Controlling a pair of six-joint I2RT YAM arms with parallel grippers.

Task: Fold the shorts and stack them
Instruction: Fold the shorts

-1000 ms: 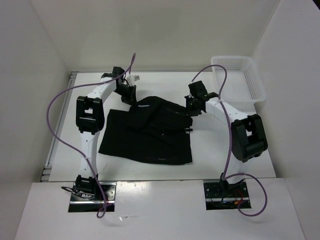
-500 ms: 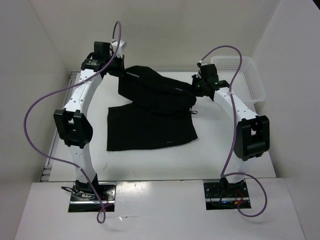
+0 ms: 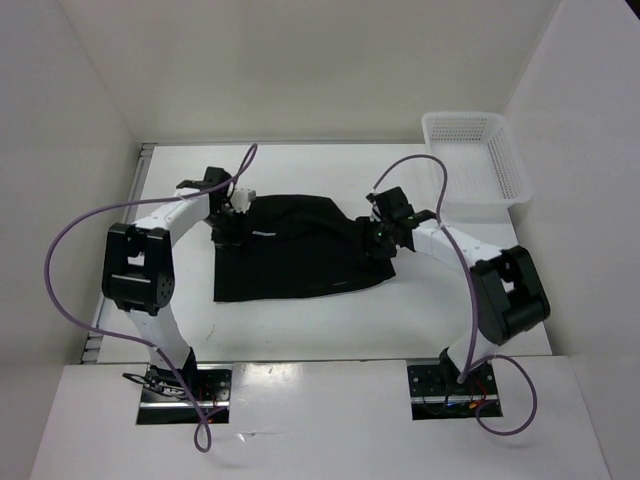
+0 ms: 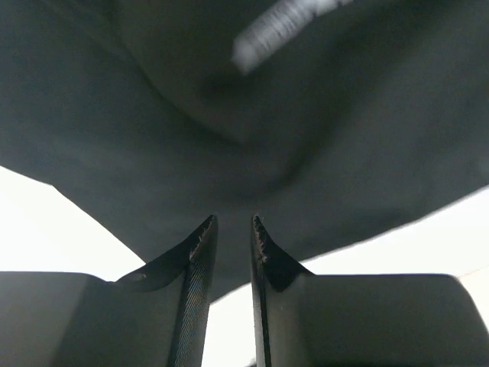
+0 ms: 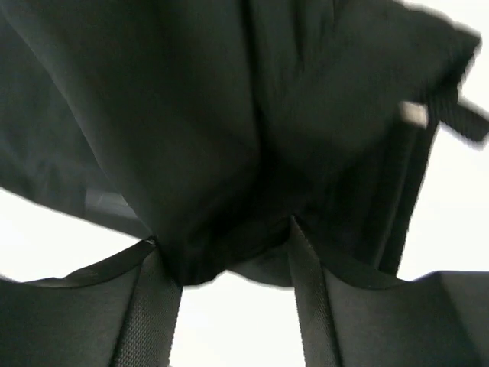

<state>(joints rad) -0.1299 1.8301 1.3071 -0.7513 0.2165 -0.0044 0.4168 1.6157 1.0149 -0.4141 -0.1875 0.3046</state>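
The black shorts lie spread on the white table, with a rumpled upper layer along their far edge. My left gripper sits low at the far left corner of the shorts. In the left wrist view the jaws stand a narrow gap apart, with the shorts just past the tips and a blurred white label above. My right gripper rests at the far right corner. Its jaws are wide apart, with a loose fold of the shorts sagging between the fingertips.
A white mesh basket stands at the back right corner of the table. Purple cables arc over both arms. White walls close in the table on the left, back and right. Bare table shows in front of the shorts.
Both arms lifted the rumpled upper part of the shorts toward the back, then lowered it onto the table. Both grippers have opened, the right one wider.
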